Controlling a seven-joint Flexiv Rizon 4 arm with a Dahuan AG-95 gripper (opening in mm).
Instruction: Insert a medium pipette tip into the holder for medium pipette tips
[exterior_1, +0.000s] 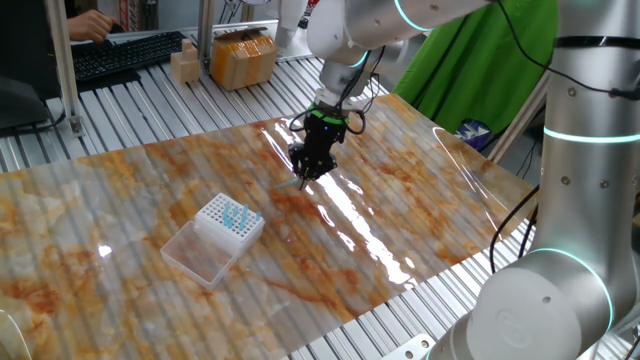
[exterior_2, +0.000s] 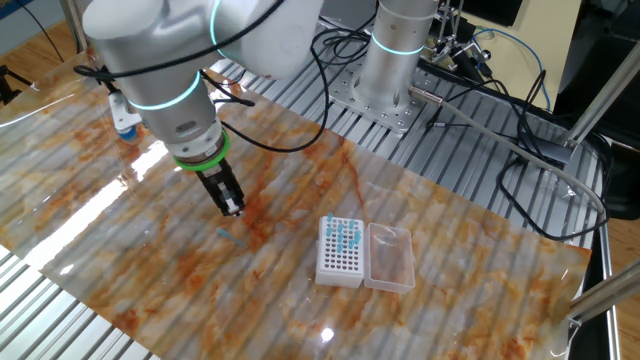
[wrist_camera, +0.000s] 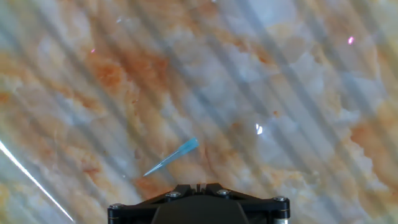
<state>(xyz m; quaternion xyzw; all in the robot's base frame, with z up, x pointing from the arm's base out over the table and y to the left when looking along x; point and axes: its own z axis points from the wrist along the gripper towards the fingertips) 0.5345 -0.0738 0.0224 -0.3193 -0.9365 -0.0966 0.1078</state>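
Nearest the hand camera is the black body of the gripper (wrist_camera: 199, 202), filling the bottom edge of the hand view, and just ahead of it the medium pipette tip (wrist_camera: 171, 157) lies flat on the marbled table mat (wrist_camera: 298, 74). The tip is a pale blue sliver, its wide end pointing up and right, its fine point down and left, slightly to the left of the gripper's centre line. Nothing touches it. In the other fixed view the same tip (exterior_2: 232, 237) shows as a faint blue line on the mat just below the gripper (exterior_2: 233, 208), which hangs above it. The jaws stand together; the fingertips are small and dark in both fixed views.

The holder for medium pipette tips (exterior_2: 339, 252) sits well away from the jaws, a white rack with a bunch of teal tips (exterior_2: 347, 236) standing in some holes and a clear lid (exterior_2: 390, 257) lying beside it.

The step in hand looks like the approach to pick-up. Next, the jaws likely need to open, line up across the tip's slant, descend to the mat and close gently on something this thin.
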